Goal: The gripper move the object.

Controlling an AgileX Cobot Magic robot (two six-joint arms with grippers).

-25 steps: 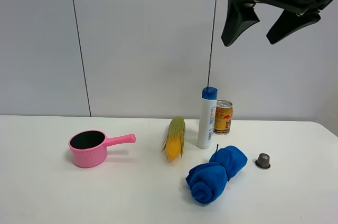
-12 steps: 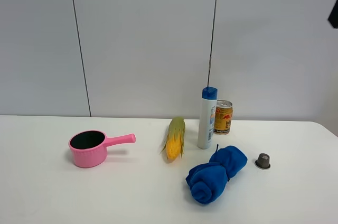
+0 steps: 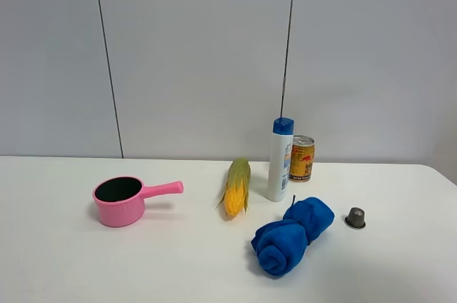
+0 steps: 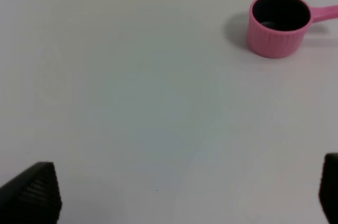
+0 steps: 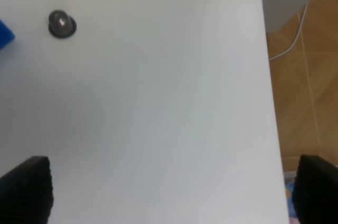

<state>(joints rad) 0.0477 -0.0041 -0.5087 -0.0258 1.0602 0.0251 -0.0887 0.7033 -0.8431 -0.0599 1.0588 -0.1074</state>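
1. The left claw shows only in the left wrist view, as two ribbed black fingertips at the lower corners, spread wide with bare white counter between them.
2. The right claw shows only in the right wrist view, likewise spread, with its tips at the lower corners.
3. The high view shows neither claw.
4. The left wrist view has a pink saucepan at its upper right; the right wrist view has a small grey capsule at its upper left and wood floor past the counter edge.
5. Only the high view shows the white bottle: upright, blue-capped, centre right, just beside a gold can, with a corn cob on its left and a rolled blue cloth below.
6. The labels' print is too small to read.
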